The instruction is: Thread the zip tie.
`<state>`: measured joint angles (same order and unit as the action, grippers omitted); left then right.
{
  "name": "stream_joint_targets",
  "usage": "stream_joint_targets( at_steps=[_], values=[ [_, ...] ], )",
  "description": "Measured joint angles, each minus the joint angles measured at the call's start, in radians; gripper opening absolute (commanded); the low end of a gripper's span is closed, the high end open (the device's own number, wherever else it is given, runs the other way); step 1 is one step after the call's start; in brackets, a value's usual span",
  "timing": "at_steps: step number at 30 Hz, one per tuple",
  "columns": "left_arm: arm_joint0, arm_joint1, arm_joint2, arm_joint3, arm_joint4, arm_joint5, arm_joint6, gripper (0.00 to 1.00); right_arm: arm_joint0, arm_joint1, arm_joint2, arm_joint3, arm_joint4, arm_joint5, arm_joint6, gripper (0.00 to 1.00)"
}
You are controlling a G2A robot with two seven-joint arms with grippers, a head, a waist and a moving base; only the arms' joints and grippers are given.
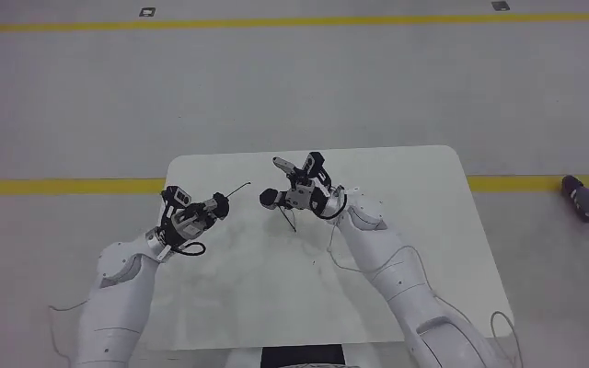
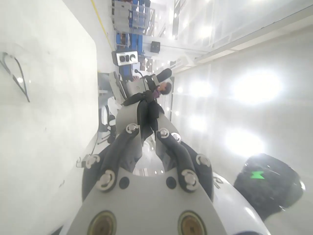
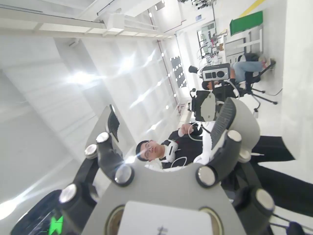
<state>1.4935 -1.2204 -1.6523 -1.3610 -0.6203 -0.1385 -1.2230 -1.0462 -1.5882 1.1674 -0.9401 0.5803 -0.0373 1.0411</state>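
Note:
In the top view my left gripper is held over the left part of the white table. It is shut on a black zip tie whose thin tail points up and to the right. The left wrist view shows that gripper clamped on the dark strip. My right gripper hangs over the table's middle, a short gap right of the tail, and is open. The right wrist view shows its fingers wide apart with nothing between them. A second black zip tie lies on the table below the right gripper, seen as a loop in the left wrist view.
The table's rounded far edge lies just beyond both grippers. A thin white cable trails along the right arm. Bare tabletop stretches to the right and towards the front.

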Motion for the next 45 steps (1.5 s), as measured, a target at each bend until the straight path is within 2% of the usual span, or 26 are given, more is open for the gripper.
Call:
stream_joint_targets(
  at_steps=[2, 5, 9, 11, 15, 16, 17, 18, 20, 26, 32, 36, 38, 41, 45],
  values=[
    [-0.013, 0.009, -0.02, 0.027, -0.026, 0.028, -0.073, 0.0, 0.005, -0.001, -0.001, 0.013, 0.019, 0.0, 0.026, 1.0],
    [-0.029, 0.02, -0.031, 0.043, 0.002, 0.02, -0.148, 0.0, 0.005, -0.001, -0.001, 0.011, 0.017, -0.001, 0.023, 1.0],
    [-0.028, 0.02, -0.03, 0.041, 0.003, 0.02, -0.141, 0.0, 0.004, -0.001, -0.001, 0.011, 0.017, -0.001, 0.022, 1.0],
    [-0.024, 0.018, -0.021, 0.035, -0.01, 0.028, -0.117, 0.0, -0.008, -0.001, -0.004, -0.002, 0.025, 0.005, 0.004, 1.0],
    [-0.02, 0.022, -0.01, 0.031, -0.045, 0.05, -0.114, 0.0, -0.024, -0.001, -0.011, -0.003, 0.084, 0.04, 0.035, 1.0],
    [-0.02, 0.024, -0.01, 0.032, -0.053, 0.055, -0.124, 0.0, -0.024, -0.001, -0.013, 0.001, 0.093, 0.044, 0.044, 0.8],
    [-0.02, 0.026, -0.008, 0.032, -0.06, 0.061, -0.136, 0.0, -0.023, -0.001, -0.015, 0.007, 0.106, 0.046, 0.053, 0.53],
    [-0.02, 0.028, -0.007, 0.031, -0.059, 0.063, -0.144, 0.0, -0.023, -0.002, -0.018, 0.011, 0.114, 0.046, 0.058, 0.45],
    [-0.015, 0.032, -0.002, 0.028, -0.049, 0.061, -0.152, 0.0, -0.02, -0.004, -0.026, 0.023, 0.132, 0.043, 0.072, 0.38],
    [-0.004, 0.039, 0.014, 0.03, -0.074, 0.067, -0.165, 0.0, -0.007, -0.01, -0.054, 0.062, 0.165, 0.037, 0.096, 0.27],
    [-0.001, 0.046, 0.021, 0.032, -0.083, 0.059, -0.161, 0.0, 0.003, -0.012, -0.074, 0.084, 0.175, 0.027, 0.109, 0.24],
    [0.0, 0.05, 0.029, 0.033, -0.091, 0.049, -0.152, 0.0, 0.008, -0.011, -0.084, 0.093, 0.174, 0.026, 0.121, 0.26],
    [0.0, 0.052, 0.034, 0.033, -0.097, 0.045, -0.146, 0.0, 0.009, -0.01, -0.089, 0.094, 0.174, 0.025, 0.134, 0.3],
    [-0.002, 0.054, 0.04, 0.035, -0.111, 0.042, -0.14, 0.0, 0.011, -0.008, -0.094, 0.099, 0.171, 0.026, 0.144, 0.3],
    [-0.004, 0.059, 0.047, 0.038, -0.113, 0.045, -0.142, 0.0, 0.012, -0.007, -0.101, 0.1, 0.17, 0.026, 0.148, 0.23]
  ],
)
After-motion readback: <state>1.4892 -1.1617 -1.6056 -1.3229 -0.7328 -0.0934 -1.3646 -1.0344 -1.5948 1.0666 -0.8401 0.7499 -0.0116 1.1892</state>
